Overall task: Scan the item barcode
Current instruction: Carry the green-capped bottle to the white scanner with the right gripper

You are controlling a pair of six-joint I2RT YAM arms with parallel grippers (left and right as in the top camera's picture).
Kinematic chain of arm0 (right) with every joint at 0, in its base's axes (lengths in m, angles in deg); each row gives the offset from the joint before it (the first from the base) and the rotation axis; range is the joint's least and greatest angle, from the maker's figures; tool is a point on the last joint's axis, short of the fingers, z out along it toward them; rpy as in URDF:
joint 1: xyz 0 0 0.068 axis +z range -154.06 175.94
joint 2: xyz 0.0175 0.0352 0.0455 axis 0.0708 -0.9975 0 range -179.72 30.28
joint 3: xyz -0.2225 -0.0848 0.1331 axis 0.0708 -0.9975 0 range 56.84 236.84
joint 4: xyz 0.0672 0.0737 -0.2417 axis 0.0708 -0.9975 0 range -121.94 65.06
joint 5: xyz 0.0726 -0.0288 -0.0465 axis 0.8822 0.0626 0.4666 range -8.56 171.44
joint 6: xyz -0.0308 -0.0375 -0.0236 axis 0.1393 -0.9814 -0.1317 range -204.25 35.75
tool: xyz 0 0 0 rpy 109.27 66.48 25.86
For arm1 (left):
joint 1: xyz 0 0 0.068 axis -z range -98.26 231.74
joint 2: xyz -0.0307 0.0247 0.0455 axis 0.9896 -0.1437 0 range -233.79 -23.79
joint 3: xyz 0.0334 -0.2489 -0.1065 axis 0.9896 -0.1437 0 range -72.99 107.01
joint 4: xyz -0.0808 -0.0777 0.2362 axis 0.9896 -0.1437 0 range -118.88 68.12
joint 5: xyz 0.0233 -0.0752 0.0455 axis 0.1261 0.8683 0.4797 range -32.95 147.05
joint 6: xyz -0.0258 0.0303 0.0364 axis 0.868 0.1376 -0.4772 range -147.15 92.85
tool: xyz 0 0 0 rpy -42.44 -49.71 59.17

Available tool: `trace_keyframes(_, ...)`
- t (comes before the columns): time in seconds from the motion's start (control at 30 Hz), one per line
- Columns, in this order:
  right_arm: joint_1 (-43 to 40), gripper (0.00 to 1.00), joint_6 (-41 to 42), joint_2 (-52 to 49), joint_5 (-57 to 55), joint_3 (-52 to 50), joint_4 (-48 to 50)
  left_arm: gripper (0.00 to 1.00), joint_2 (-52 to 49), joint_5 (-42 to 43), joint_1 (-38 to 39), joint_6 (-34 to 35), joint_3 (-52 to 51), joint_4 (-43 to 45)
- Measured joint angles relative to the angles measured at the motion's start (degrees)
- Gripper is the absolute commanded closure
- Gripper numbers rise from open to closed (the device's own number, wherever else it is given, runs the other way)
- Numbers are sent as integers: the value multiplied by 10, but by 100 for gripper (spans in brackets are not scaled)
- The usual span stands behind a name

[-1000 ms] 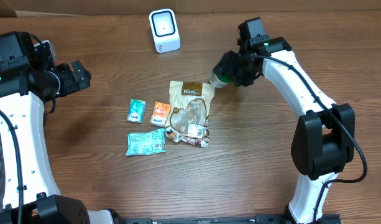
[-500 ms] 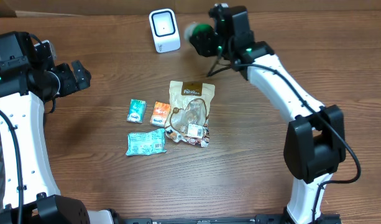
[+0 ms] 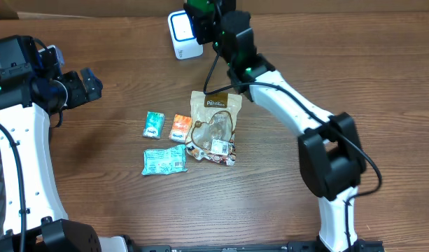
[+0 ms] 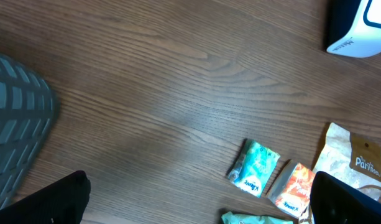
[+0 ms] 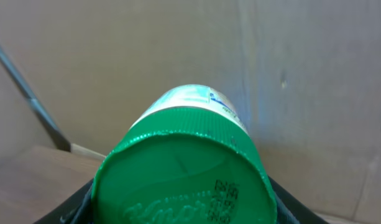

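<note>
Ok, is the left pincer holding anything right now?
No, the left pincer is wide open, with nothing gripped between its fingers.

Green-capped bottle (image 5: 181,165), white scanner (image 3: 180,36)

The overhead view looks straight down from far on the whole counter (image 3: 256,210). The left wrist view looks down slantwise, nearer, and shares with it the white scanner (image 4: 364,25) and teal packet (image 4: 255,167). The right wrist view sits very close behind the green-capped bottle (image 5: 181,174), facing a cardboard wall (image 5: 314,74).
</note>
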Motion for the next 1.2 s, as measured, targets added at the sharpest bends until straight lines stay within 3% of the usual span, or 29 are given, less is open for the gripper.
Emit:
trace_keyframes(0.43,12,94,0,-117,-30,0,130,0,0,0,0,0,0,0)
trace_keyframes(0.93,36,94,-2,-117,-30,0,131,1,0,0,0,0,0,0)
trace_keyframes(1.07,37,96,-21,-115,-30,0,88,0,0,0,0,0,0,0)
trace_keyframes(1.2,38,96,-34,-94,-30,0,-32,0,0,0,0,0,0,0)
